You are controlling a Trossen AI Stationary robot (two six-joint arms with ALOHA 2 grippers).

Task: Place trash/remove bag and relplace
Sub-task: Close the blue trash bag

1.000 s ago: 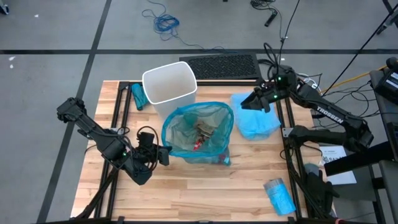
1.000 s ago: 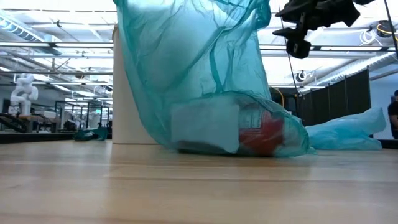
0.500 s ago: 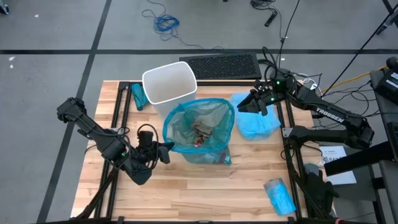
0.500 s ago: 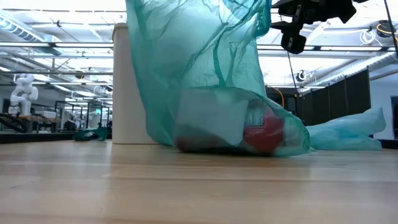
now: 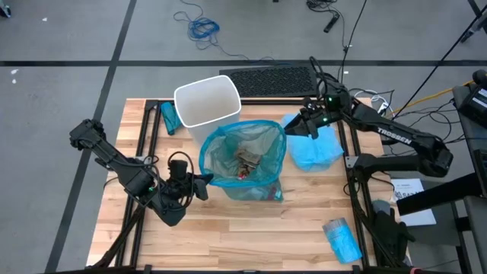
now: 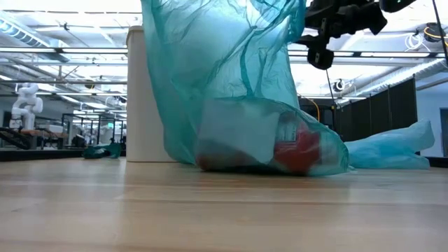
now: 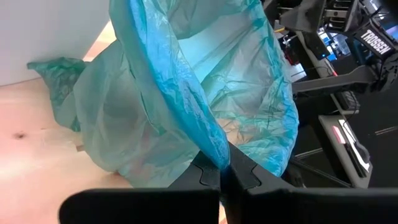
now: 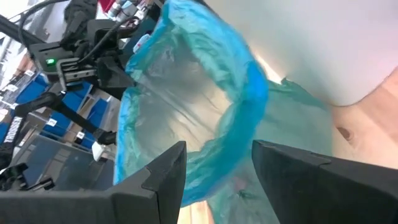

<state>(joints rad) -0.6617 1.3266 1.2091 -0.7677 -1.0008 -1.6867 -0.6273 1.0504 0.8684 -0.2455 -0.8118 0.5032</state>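
A teal trash bag (image 5: 242, 160) stands open-mouthed at the table's middle, its bottom on the wood. Inside lie brown paper wads (image 5: 249, 160), a white packet (image 6: 234, 138) and a red-and-white bottle (image 6: 297, 148). My left gripper (image 5: 205, 185) is shut on the bag's rim at its near left. My right gripper (image 5: 291, 129) hangs open just off the rim's far right side (image 8: 245, 118), and the rim shows ahead between its fingers. The white bin (image 5: 207, 100) stands behind the bag. My left gripper pinches the bag's rolled rim (image 7: 214, 149) between its two shut fingers, coming nearly level from the table's left and near side. The rim stays lifted and the bag's mouth is held open. The bag's wall hangs below the hold, and its loaded bottom rests on the table.
A crumpled pale blue bag (image 5: 316, 148) lies right of the teal bag, under my right arm. A green bag roll (image 5: 169, 118) sits at the far left, a blue packet (image 5: 341, 237) at the near right, and a black mat (image 5: 270, 80) at the far edge.
My right gripper has gone toward the table's left and slightly down, closing on the bag's far right rim, still open. My left gripper keeps its place and its hold. The bag's wall has pulled in a little on its left side.
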